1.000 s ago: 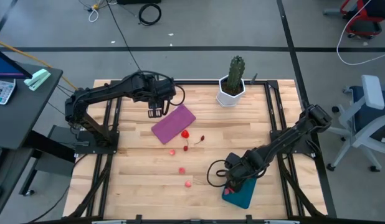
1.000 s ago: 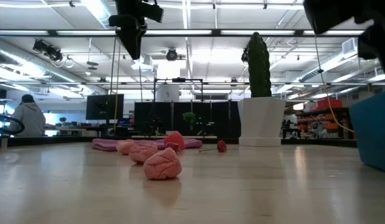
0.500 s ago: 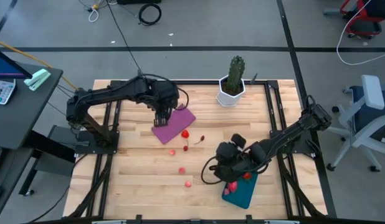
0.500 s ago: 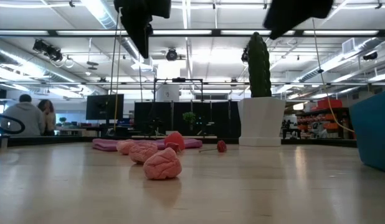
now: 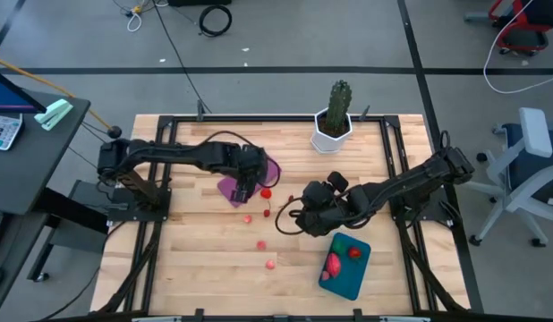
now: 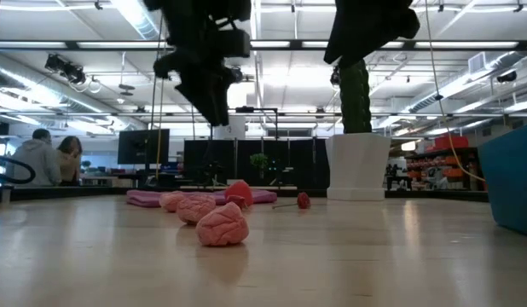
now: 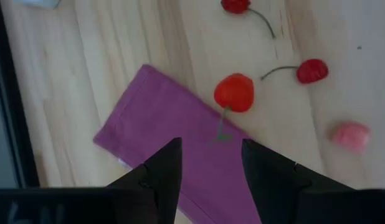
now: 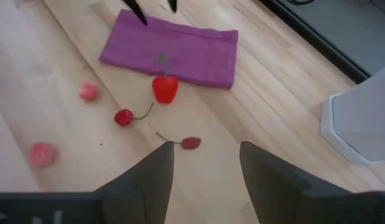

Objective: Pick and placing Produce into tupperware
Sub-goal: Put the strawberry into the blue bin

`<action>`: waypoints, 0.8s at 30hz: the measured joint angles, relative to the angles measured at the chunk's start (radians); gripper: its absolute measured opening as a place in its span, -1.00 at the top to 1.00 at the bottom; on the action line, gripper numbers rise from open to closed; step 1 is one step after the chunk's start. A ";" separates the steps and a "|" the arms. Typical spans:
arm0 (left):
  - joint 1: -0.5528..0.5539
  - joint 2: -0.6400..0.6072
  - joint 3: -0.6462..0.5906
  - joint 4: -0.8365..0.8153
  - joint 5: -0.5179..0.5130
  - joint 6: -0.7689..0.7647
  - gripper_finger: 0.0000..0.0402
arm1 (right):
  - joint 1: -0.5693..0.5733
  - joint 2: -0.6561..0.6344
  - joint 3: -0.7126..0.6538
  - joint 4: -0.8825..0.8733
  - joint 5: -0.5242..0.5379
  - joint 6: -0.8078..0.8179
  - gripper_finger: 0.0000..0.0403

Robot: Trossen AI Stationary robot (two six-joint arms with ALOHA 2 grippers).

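Loose produce lies on the wooden table. A red piece (image 7: 234,92) sits at the edge of the purple cloth (image 7: 174,146), with its green stem on the cloth. Two stemmed cherries (image 8: 124,117) (image 8: 191,143) and pink pieces (image 5: 247,217) (image 5: 261,244) (image 5: 271,264) lie nearby. The teal tupperware (image 5: 348,279) holds a pink piece (image 5: 331,265) and a red piece (image 5: 354,252). My left gripper (image 7: 208,162) hangs open above the cloth, close to the red piece. My right gripper (image 8: 205,165) hangs open over the table's middle, between the cherries and the tupperware.
A cactus (image 5: 340,98) in a white pot (image 5: 331,132) stands at the table's far edge. The pot also shows beside my right gripper (image 8: 361,124). Bare wood lies along the near left part of the table (image 5: 196,259).
My left gripper has gone down and toward the table's right, tipping more downward over the purple cloth near the red piece. My right gripper has risen and left the tupperware toward the table's middle, turning toward the far left. The tupperware now shows uncovered.
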 joint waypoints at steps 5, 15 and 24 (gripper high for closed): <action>0.002 -0.001 -0.053 0.020 0.000 0.012 0.14 | 0.003 0.000 0.000 0.000 0.001 -0.008 0.05; 0.014 -0.001 -0.212 0.236 0.000 0.035 0.14 | 0.003 0.000 0.000 0.000 0.094 -0.009 0.05; 0.014 -0.001 -0.277 0.336 0.001 0.046 0.14 | 0.003 0.001 0.000 0.000 0.095 -0.009 0.06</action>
